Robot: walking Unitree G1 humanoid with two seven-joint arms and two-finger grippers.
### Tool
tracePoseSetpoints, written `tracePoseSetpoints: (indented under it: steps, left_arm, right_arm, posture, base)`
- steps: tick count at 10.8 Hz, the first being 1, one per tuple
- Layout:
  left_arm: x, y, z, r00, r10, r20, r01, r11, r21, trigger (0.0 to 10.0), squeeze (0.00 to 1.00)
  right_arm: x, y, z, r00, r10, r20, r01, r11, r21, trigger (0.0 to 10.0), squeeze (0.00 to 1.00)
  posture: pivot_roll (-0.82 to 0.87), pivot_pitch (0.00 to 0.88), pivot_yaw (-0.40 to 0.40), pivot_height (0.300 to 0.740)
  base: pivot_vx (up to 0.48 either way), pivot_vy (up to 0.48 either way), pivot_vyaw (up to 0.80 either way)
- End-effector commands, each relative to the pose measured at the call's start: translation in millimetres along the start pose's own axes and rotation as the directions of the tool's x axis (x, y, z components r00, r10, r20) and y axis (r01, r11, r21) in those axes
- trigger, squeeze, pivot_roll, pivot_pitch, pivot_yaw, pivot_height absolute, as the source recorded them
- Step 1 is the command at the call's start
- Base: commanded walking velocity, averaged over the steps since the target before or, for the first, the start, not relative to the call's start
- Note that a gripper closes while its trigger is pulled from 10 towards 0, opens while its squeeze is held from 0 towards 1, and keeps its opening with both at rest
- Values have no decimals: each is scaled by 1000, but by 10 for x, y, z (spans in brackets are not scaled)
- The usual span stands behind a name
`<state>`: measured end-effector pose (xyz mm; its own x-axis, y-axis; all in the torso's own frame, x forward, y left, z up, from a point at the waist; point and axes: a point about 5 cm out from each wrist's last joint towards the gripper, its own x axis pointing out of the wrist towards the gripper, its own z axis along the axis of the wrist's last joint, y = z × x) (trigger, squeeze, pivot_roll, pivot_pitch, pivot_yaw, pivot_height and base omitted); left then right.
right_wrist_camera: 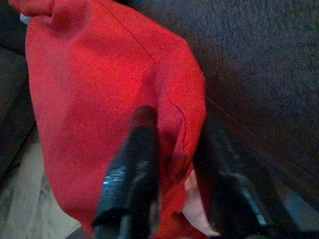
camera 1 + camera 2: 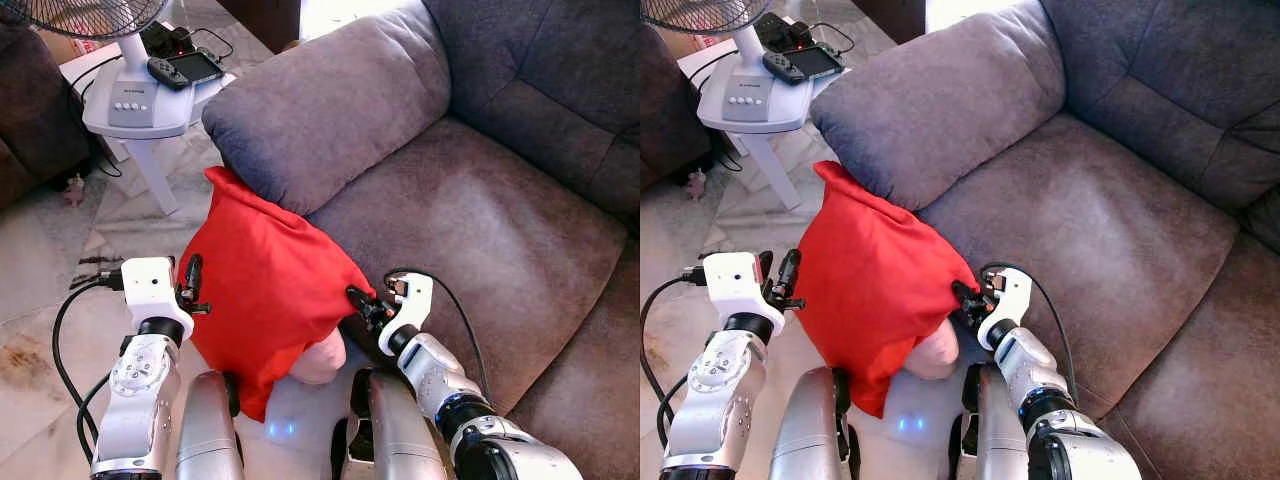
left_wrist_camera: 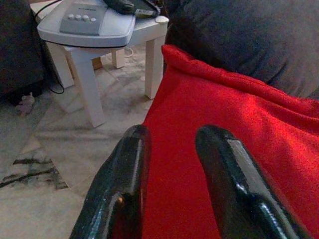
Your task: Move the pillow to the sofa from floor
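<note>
In the left eye view, the red pillow point(image 2: 265, 280) stands tilted against the front of the grey sofa point(image 2: 480, 220), its top corner resting against the sofa's armrest cushion point(image 2: 330, 110) and its lower end down by the robot's legs on the floor point(image 2: 50, 290). The left gripper point(image 2: 190, 285) presses on the pillow's side away from the sofa; the right gripper point(image 2: 362, 303) is at the pillow's sofa-side edge. Beyond the pillow, beside the armrest, stands a white table point(image 2: 150, 120) bearing a fan base point(image 2: 135, 100) and a game controller point(image 2: 185, 68). In the left wrist view, the two black fingers point(image 3: 122, 189) are spread apart and lie against the red cloth, clamping nothing. In the right wrist view, the fingers point(image 1: 134, 169) straddle a fold of the pillow's edge beside the sofa front, gripping it.
</note>
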<state>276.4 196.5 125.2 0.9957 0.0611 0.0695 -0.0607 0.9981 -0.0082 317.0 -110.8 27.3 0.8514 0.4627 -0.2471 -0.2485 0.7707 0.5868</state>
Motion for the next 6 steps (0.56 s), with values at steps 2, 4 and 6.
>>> tracePoseSetpoints:
  steps: [2,4,6]
  left_arm:
    - [12,-12,-2,1000,3,6,-3,1000,-7,10000,0]
    - [40,-26,1,1000,-1,9,1,1000,-9,10000,0]
    - [76,-32,15,1000,-6,15,7,1000,-9,10000,0]
  right_arm:
    - [-38,-52,-37,1000,-14,-11,14,1000,1,0,0]
    - [-34,-52,-16,1000,-8,-8,8,1000,-10,0,0]
    - [-30,-48,4,1000,-4,-5,4,1000,-30,0,0]
  posture:
    - [166,258,-129,600]
    - [164,251,-125,600]
    - [164,245,-119,600]
  base:
    - [0,0,0]
    - [0,0,0]
    - [0,0,0]
